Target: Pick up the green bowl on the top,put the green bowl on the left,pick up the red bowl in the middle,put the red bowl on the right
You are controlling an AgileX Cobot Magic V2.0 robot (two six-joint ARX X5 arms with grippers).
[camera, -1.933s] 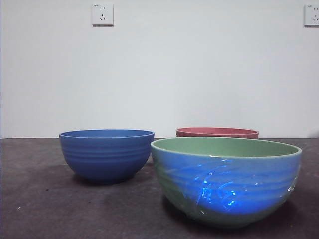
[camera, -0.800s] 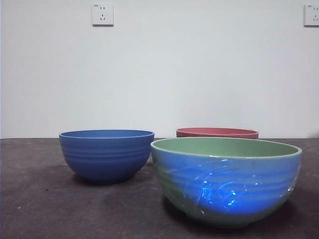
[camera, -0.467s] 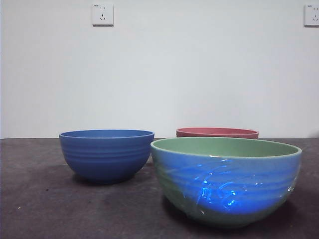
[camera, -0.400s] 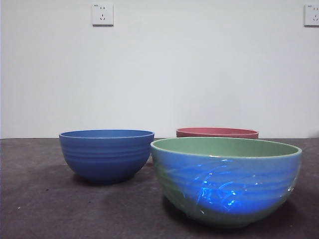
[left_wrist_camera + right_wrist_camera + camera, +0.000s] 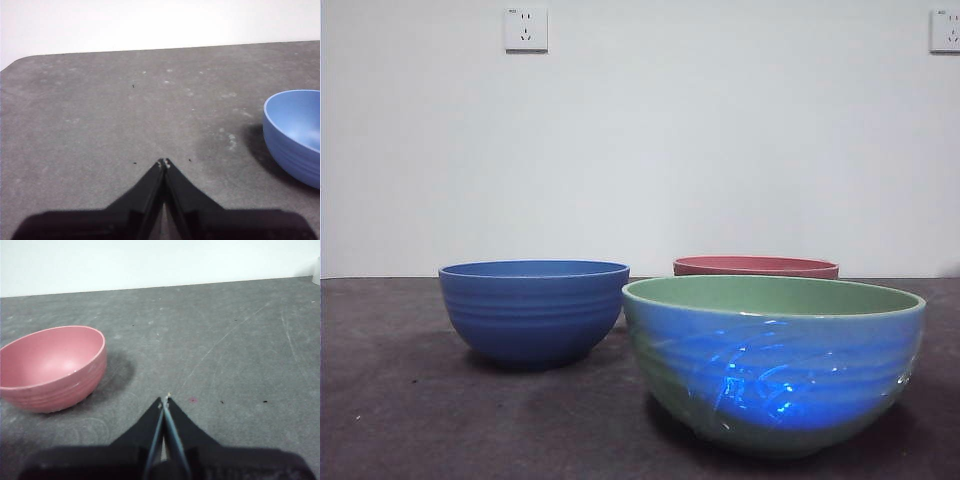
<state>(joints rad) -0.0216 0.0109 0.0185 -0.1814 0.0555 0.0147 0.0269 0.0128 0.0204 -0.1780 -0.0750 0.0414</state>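
The left gripper (image 5: pixel 164 162) hangs over bare table (image 5: pixel 100 115), jaws pressed together and holding nothing; the table's rounded far corner lies well beyond it, and the blue bowl (image 5: pixel 295 135) sits off to one side, apart from the tips. The right gripper (image 5: pixel 165 400) is likewise pinched closed and empty, with the red bowl (image 5: pixel 50 367) near but not touching and open table all around. In the front view the green bowl (image 5: pixel 775 360) stands nearest, upright, separate from both other bowls.
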